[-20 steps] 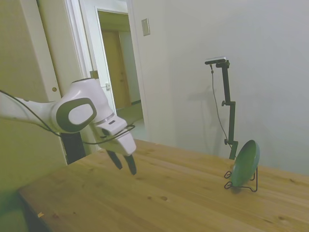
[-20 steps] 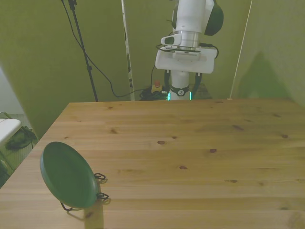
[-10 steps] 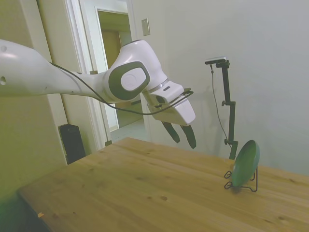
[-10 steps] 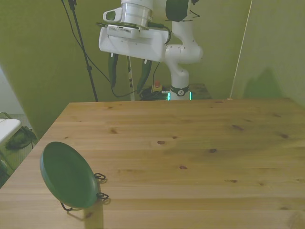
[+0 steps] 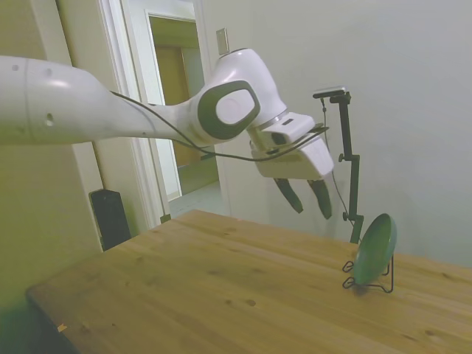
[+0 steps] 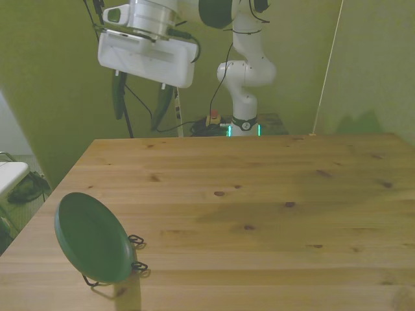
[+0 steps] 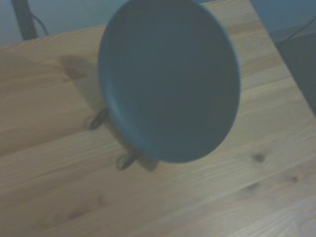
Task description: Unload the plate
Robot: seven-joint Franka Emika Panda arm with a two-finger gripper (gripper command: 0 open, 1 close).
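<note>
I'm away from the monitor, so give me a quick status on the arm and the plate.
Gripper open, empty, high above the table. Plate propped on edge in the wire stand, untouched. Nothing between gripper and plate.

Teal plate (image 7: 170, 79) tilted on edge in wire stand (image 7: 126, 159), on wooden table (image 7: 44, 163).

Plain pale walls, open doorway (image 5: 179, 110) w/ white frame behind wooden table (image 5: 243, 287), dim greenish light.
</note>
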